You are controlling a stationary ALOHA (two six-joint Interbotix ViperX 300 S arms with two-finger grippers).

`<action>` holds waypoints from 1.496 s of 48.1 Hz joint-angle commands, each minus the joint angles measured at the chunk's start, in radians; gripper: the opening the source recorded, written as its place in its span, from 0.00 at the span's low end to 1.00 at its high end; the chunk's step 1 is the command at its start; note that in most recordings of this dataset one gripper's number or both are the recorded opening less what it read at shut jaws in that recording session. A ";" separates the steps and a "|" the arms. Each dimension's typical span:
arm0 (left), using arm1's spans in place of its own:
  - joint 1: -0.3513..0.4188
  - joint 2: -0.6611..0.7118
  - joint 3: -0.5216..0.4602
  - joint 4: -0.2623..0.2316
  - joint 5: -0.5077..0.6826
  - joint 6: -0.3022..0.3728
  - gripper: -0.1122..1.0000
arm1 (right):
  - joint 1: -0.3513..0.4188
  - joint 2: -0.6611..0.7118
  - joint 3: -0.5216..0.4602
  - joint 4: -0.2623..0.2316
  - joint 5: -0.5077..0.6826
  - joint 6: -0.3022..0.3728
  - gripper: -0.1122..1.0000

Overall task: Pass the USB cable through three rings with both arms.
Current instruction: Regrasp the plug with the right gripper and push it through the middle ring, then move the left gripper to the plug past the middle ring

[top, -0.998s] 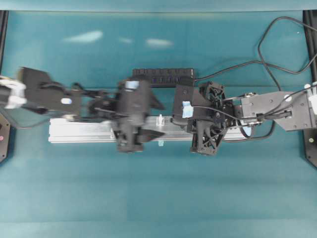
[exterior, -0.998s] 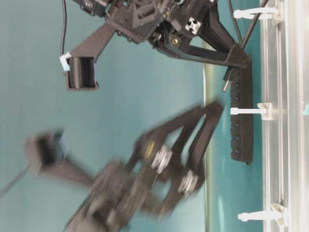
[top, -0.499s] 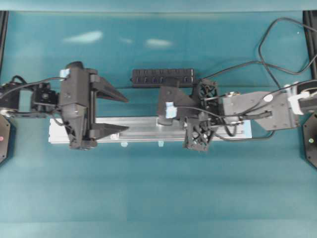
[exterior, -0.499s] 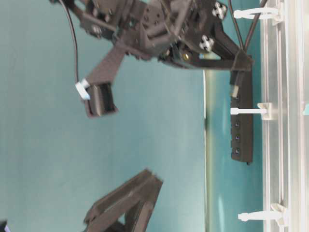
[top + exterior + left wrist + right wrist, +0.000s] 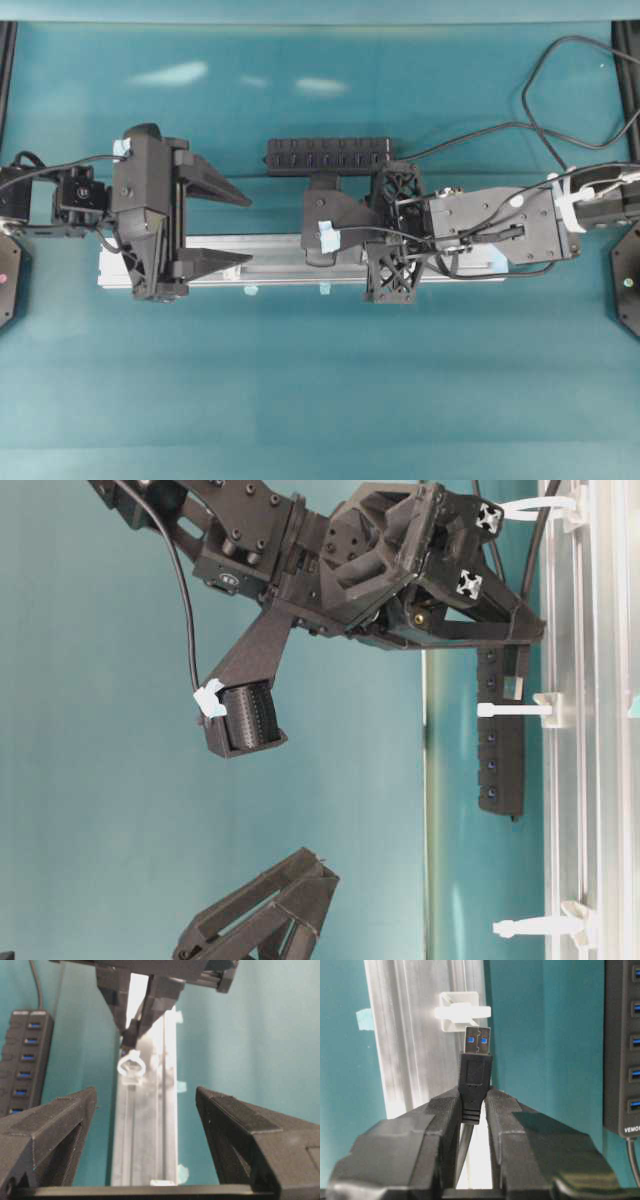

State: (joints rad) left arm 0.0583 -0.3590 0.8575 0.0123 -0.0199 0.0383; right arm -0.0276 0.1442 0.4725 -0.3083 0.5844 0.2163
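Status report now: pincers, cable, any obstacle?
Right pincer shut on plug, aimed at ring. Left pincer open, empty. Nothing in between.

teal desk (image 5: 320, 400), viewed from above. silver aluminium rail (image 5: 270, 250) lying lengthwise across the middle. black multi-port hub (image 5: 328, 155) just behind the rail, its cord running off to the right. left end effector (image 5: 240, 227) over the rail's left end, wedge fingers spread wide and pointing right. right end effector (image 5: 315, 228) over the rail's centre, pointing left, with a light-blue tape patch (image 5: 327, 238). usb cable (image 5: 540, 110) looping at upper right.
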 commanded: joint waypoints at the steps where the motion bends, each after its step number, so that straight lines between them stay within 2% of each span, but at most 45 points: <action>1: 0.006 -0.014 -0.011 0.002 -0.005 -0.002 0.89 | 0.000 -0.003 -0.014 -0.005 -0.018 -0.009 0.05; 36: 0.017 -0.014 -0.006 0.002 -0.005 -0.003 0.89 | 0.006 0.008 -0.017 -0.005 -0.101 -0.008 0.05; 49: 0.017 -0.008 0.006 0.002 -0.005 -0.005 0.89 | 0.006 0.012 -0.012 -0.005 -0.166 -0.008 0.05; 72: 0.026 0.014 0.028 0.003 -0.015 -0.006 0.89 | 0.006 0.017 -0.009 -0.005 -0.173 -0.009 0.05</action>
State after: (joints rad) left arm 0.0752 -0.3513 0.8943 0.0123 -0.0215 0.0353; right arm -0.0261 0.1672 0.4709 -0.3099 0.4218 0.2163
